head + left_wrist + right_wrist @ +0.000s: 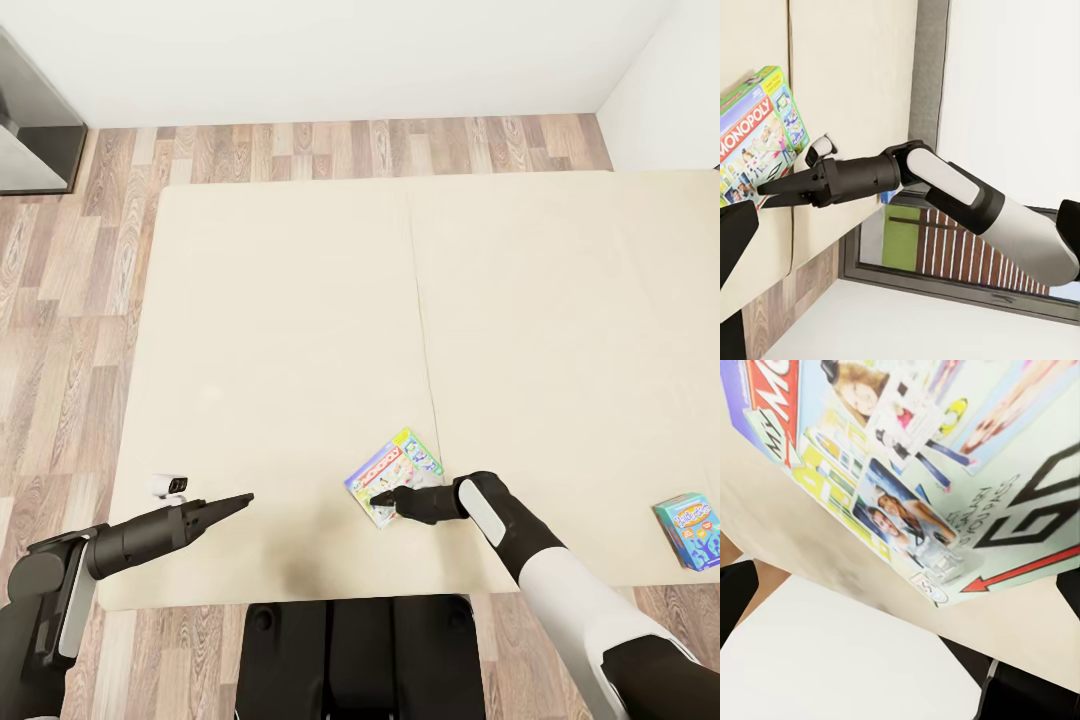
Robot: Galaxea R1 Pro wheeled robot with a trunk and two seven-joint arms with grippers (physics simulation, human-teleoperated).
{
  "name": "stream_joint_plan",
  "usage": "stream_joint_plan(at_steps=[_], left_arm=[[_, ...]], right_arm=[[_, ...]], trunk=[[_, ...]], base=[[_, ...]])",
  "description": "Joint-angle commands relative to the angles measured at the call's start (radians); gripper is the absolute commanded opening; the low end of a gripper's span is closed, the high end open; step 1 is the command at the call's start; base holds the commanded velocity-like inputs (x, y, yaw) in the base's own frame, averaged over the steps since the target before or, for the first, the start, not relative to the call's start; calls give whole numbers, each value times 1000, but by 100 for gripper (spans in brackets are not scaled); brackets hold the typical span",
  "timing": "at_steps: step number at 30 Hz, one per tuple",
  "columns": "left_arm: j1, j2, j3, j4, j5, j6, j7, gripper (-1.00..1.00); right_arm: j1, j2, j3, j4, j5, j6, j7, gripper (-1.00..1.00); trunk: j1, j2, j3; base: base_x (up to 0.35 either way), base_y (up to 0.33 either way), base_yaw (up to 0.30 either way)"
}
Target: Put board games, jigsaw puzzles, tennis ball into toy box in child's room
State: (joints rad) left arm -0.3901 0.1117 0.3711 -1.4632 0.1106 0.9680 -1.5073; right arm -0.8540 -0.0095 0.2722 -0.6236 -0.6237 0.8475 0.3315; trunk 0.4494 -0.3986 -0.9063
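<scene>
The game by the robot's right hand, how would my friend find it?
Find the big beige bed. Near its front edge, at the right gripper, lies the green-edged Monopoly box. The other box, far right, is small and blue.

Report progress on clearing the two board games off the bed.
Nothing looks done: both games lie on the bed. In hand: the right gripper is at the near edge of the green-edged Monopoly box, grip not confirmed. Left: the small blue box lies untouched near the bed's right edge; the left gripper hovers empty.
</scene>
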Motion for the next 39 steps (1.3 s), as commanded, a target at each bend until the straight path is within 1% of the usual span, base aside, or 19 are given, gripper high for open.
stream_joint_plan(at_steps=[1,21,26,28,34,37,39], left_arm=[[0,0,0,0,0,10,-4,100],[0,0,0,0,0,9,-5,100],[-1,1,1,0,0,9,-7,100],[0,1,2,0,0,9,-8,100],[-1,5,4,0,1,9,-12,100],[0,6,5,0,2,9,-13,100],[0,6,5,0,3,9,-13,100]], right_arm=[[0,-1,3,-1,6,1,6,100],[0,-3,1,-3,7,-1,6,100],[0,-4,1,-26,7,-2,6,100],[0,-9,2,-40,7,-2,6,100],[1,-46,1,-80,5,-1,6,100],[0,-56,-2,-86,4,0,6,100],[0,-58,-3,-88,4,0,6,100]], trunk=[[1,-2,-1],[1,-2,-1],[1,-2,-1],[1,-2,-1],[1,-2,-1],[1,-2,-1],[1,-2,-1]], base=[[0,0,0],[0,0,0],[0,0,0],[0,0,0],[0,0,0],[0,0,0],[0,0,0]])
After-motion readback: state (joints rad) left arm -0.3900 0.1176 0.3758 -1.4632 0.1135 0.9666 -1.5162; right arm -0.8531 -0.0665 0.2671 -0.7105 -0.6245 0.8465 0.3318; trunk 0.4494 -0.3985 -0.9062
